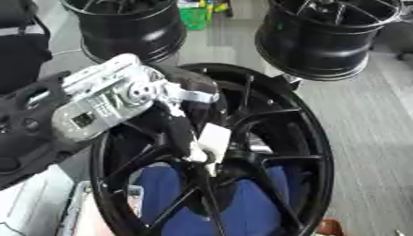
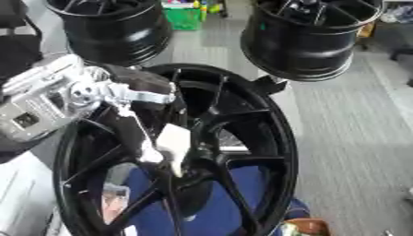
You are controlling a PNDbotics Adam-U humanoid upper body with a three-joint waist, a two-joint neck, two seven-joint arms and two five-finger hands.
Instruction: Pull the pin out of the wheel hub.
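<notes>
A: The biggest thing here is the black wheel [image 1: 310,152], lying flat, and the left hand [image 2: 153,133] reaches into it from the left, over the spokes, down to the hub.

B: And the pin?

A: I think it is the small dark piece [image 2: 177,169] just under the fingertips [image 2: 174,140], at the centre where the spokes meet. It is hard to make out. The fingers are bent down toward it, and a pale finger pad covers the top of it, so I cannot tell whether the hand has really closed on it or only touches it.

B: What may go wrong?

A: If the fingers only touch the pin, they can slip off when the arm pulls back. If the pull is not along the pin (it seems to sit straight in the hub), it can jam. The wheel can also tip or slide, because I see nothing that holds it. The spokes lie close on both sides of the hand, so the wrist may catch on one.

B: The right hand?

A: It is not visible.
</notes>
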